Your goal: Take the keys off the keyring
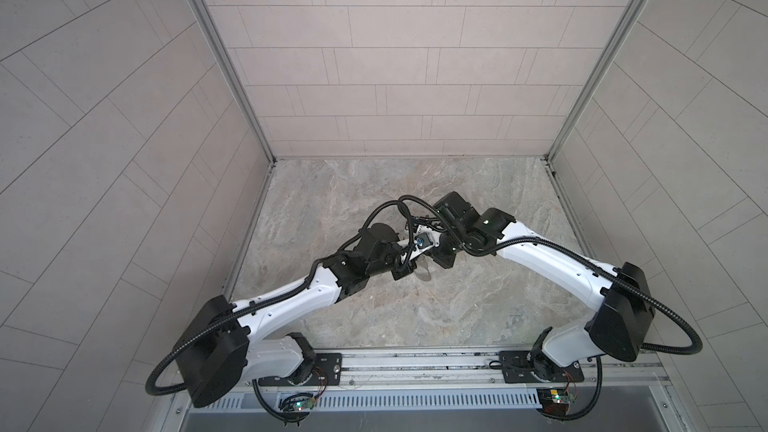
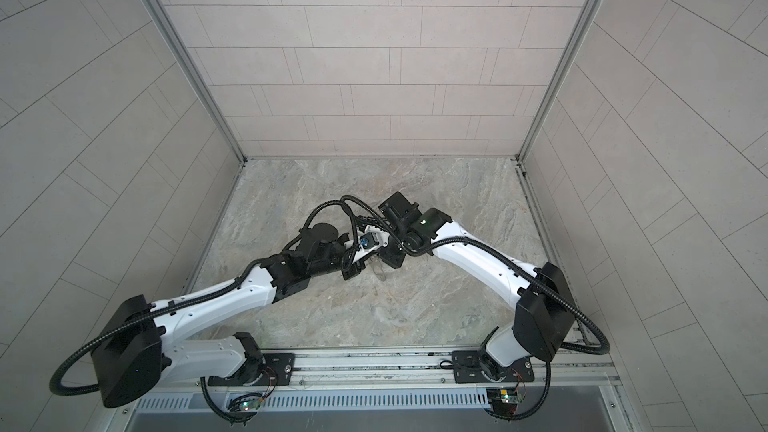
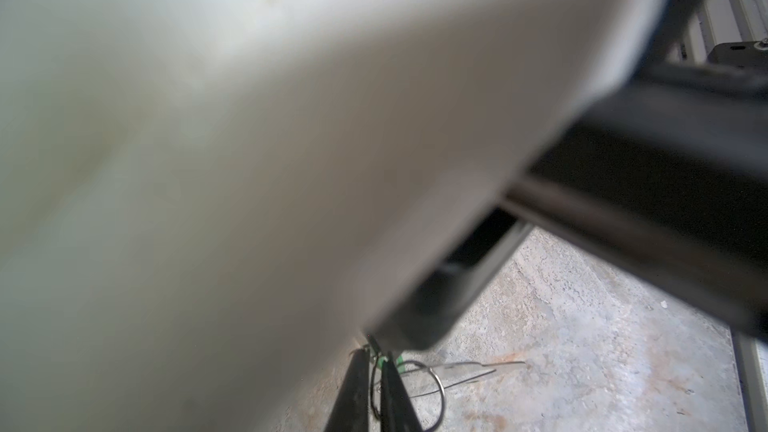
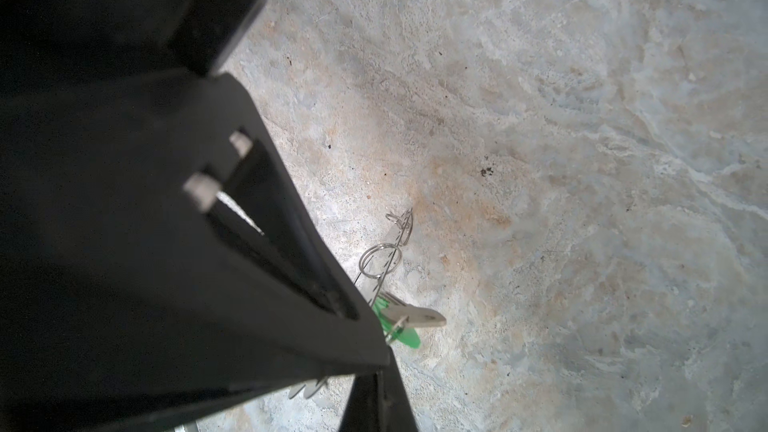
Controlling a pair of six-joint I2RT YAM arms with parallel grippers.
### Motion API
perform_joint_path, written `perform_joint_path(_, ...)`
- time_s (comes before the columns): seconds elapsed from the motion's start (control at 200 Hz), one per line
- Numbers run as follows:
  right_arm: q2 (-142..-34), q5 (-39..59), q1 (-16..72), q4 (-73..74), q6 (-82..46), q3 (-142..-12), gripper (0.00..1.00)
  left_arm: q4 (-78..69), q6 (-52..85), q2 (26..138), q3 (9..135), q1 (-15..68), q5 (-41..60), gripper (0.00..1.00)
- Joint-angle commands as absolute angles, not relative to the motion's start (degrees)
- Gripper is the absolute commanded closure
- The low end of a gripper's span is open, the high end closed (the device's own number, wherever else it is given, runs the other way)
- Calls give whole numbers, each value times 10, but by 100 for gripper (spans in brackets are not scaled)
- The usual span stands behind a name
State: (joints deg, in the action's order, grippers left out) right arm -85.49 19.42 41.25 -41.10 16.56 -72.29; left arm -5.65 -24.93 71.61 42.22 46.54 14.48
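Right end effector [image 4: 380,353], keys [image 4: 409,339] green, perhaps teardrop

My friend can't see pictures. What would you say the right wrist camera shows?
A blurry black left gripper fills much of the picture. At its tip sit the keyring with silver wire loops and a bright green key, against a marbled grey table.

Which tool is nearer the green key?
Right, narrowly. The right tool has its tip at the key, by its green head; the left tool, astride a loop, sits just beside.
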Motion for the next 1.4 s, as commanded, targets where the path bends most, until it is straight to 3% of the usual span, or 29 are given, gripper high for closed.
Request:
perform_joint_path(0.0, -829, 213, 428, -383, 165, -727, 100, -22, -240, 735, 436, 467, 132, 89)
perform_joint_path(0.33, -823, 190, 434, -361, 125, -705, 100, -24, -195, 721, 421, 467, 85, 79)
perform_joint_path(0.485, -820, 173, 434, -345, 100, -689, 100, -103, -171, 696, 369, 467, 83, 78)
perform_joint_path(0.901, -807, 176, 435, -325, 83, -679, 100, -125, -126, 696, 352, 460, 88, 81)
perform_joint_path(1.396, -790, 176, 442, -319, 101, -668, 98, -124, -100, 722, 369, 441, 98, 100)
